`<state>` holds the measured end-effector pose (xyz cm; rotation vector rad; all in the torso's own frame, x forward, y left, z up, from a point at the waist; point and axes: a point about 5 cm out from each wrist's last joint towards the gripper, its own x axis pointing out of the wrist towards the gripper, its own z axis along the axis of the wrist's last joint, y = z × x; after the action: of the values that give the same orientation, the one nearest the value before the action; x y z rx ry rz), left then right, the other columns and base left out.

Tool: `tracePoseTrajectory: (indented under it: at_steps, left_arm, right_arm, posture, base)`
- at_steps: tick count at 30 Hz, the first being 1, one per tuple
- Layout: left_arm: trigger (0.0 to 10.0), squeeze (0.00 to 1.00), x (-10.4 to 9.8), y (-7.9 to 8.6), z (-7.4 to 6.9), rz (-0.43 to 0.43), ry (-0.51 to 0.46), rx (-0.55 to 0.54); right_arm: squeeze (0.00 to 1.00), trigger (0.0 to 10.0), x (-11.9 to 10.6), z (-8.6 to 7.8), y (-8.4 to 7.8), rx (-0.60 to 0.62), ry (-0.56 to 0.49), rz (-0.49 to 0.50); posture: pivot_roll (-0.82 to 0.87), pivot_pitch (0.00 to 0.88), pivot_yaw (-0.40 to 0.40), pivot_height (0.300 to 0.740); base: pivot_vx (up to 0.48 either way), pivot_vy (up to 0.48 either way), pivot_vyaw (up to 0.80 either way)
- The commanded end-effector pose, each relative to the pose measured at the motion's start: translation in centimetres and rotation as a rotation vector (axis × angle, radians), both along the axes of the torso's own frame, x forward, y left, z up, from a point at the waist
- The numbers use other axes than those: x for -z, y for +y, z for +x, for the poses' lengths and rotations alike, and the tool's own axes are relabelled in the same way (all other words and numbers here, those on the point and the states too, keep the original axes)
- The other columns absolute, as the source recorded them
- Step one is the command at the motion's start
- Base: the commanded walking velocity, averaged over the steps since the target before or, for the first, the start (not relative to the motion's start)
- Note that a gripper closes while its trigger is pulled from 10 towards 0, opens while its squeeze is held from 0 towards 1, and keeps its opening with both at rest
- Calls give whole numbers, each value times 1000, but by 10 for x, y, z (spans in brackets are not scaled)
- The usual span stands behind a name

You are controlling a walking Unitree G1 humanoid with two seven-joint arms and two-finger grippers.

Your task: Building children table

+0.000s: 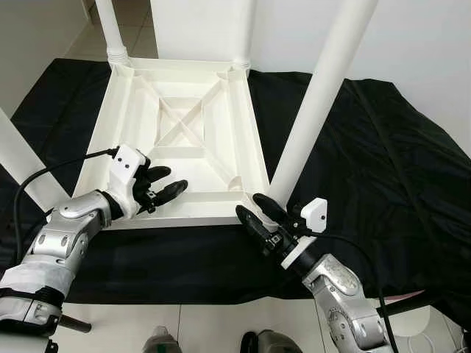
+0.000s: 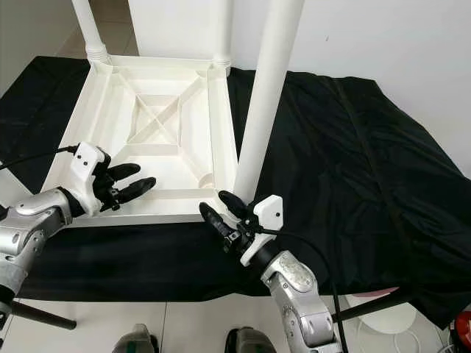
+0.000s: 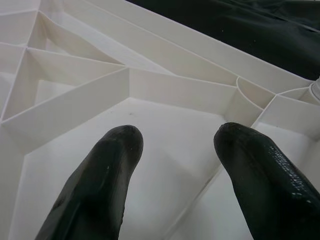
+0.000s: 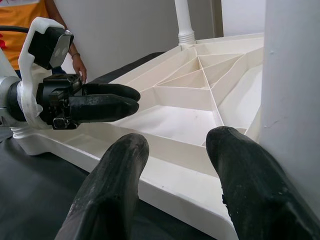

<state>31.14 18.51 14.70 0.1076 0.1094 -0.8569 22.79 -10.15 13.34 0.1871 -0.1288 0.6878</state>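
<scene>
Seen first: a wide black cloth (image 1: 383,147) spread over a table, reaching from the left edge far to the right. On it lay the white table top (image 1: 184,132), turned upside down, with its ribbed underside facing up and a crossed pattern of ribs in the middle. Standing up from its corners were white legs: the near right leg (image 1: 316,103), thick and slightly tilted in the head views, a far left leg (image 1: 110,29) and a far right leg (image 2: 221,29) in their ringed sockets, and part of a near left leg (image 1: 18,165) at the left border.

Hovering over the near left part of the underside was the left gripper (image 1: 163,187), pointing inward, with its two black fingers (image 3: 100,185) held apart (a clear gap between them in the wrist view, nothing inside). Not possible to tell whether touching the plastic or only just above it.

At the near right corner was the right gripper (image 1: 257,212), low by the table's rim and just beside the foot of the near right leg. Its fingers (image 4: 115,190) also spread apart, holding nothing, with the leg close beside one finger.

Behind the left gripper, in the right wrist view, stood a person (image 4: 30,20) in an orange shirt, one hand (image 4: 79,70) hanging down.

Near the bottom border of the head views were the robot's feet (image 1: 162,342).
</scene>
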Motion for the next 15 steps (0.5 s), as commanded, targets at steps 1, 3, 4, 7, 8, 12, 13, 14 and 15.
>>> tracePoseTrajectory:
  at_steps: [1,3,4,7,8,12,13,14,15]
  left_arm:
    - [10000,0,-4,-6,-9,-25,24,258]
    - [10000,0,-4,-6,-9,-28,20,256]
    - [10000,0,-3,-6,-10,-17,15,256]
    - [10000,0,0,-8,-13,-7,20,268]
    - [10000,0,1,-9,-14,-9,24,275]
    - [10000,0,3,-11,-17,17,24,287]
    - [10000,0,4,-11,-17,24,23,286]
    - [10000,0,4,-11,-17,24,23,286]
    - [10000,0,4,-11,-16,19,27,282]
  right_arm:
    - [0,10000,10,4,-12,74,50,-28]
    - [0,10000,10,4,-12,73,50,-28]
    - [0,10000,10,4,-13,72,52,-27]
    - [0,10000,10,4,-13,72,51,-23]
    - [0,10000,10,4,-14,72,51,-20]
    - [0,10000,8,7,-19,122,39,-13]
    - [0,10000,9,8,-21,149,46,2]
    - [0,10000,9,8,-21,149,46,2]
    - [0,10000,9,9,-23,177,51,11]
  posture:
    - [33,38,-39,740]
    - [34,41,-41,740]
    - [34,41,-41,740]
    - [35,41,-40,740]
    - [35,41,-40,740]
    - [35,43,-40,740]
    - [38,41,-43,740]
    - [38,41,-43,740]
    - [38,41,-43,740]
  base:
    - [0,0,0]
    - [0,0,0]
    - [0,0,0]
    - [0,0,0]
    - [0,0,0]
    - [0,0,0]
    - [0,0,0]
    - [0,0,0]
    - [0,0,0]
